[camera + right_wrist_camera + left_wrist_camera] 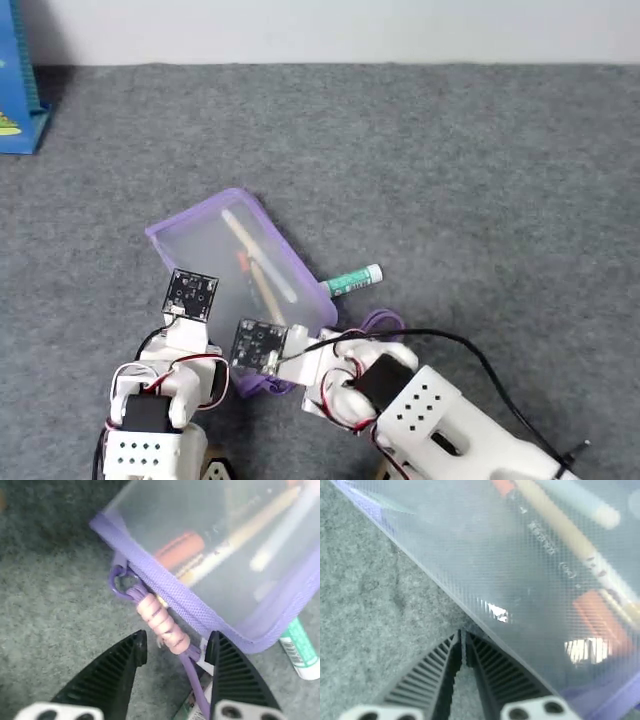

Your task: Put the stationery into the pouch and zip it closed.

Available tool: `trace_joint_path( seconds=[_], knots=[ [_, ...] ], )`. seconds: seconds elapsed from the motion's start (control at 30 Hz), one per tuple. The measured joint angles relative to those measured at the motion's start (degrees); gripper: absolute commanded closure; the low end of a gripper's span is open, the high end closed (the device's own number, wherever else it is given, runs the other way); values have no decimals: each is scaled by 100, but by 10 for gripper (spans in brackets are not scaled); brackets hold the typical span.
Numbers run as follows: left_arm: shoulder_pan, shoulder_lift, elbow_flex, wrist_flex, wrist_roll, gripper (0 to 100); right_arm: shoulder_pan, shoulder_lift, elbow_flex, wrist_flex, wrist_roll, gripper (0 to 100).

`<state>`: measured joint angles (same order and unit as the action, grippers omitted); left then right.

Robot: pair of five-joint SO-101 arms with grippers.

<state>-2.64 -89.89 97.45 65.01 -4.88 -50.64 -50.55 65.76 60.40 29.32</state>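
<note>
2 claws at the near edge of the grey felt mat, both at the pouch's near end.

Left claw: ribbed black fingers pressed together, tips touching the edge of the translucent plastic pouch with purple fabric trim. I cannot tell whether any film is nipped between them.

Right claw: part open and holding nothing. It straddles the purple pull cord with its pink coiled wrap, which runs from a ring at the pouch's trimmed corner and lies loose between the fingers.

Pouch: flat on the mat, angled away from the arms. Several long pens and 1 short orange piece are inside.

Beyond the pouch's long side: 1 green tube with a white cap lies on the mat just beside the trim, outside the pouch.

Judgement: the step in hand is taking the pull.
- Close on the pink wrap rather than the thin cord, since the wrap gives the pads more bulk.
- Draw along the trim line, not upward, or the pouch will lift.
- The left claw needs a true pinch on the edge to resist the drag.
- Risk: zipping now shuts the tube out, so it belongs inside first.
</note>
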Motion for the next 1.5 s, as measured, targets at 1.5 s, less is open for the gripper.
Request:
trace_joint_path(
  seconds=[1.5],
  knots=[
    [-18, 0, 0, 0, 0, 985, -62, 1881, -440, -352, -237, 906]
  ],
)
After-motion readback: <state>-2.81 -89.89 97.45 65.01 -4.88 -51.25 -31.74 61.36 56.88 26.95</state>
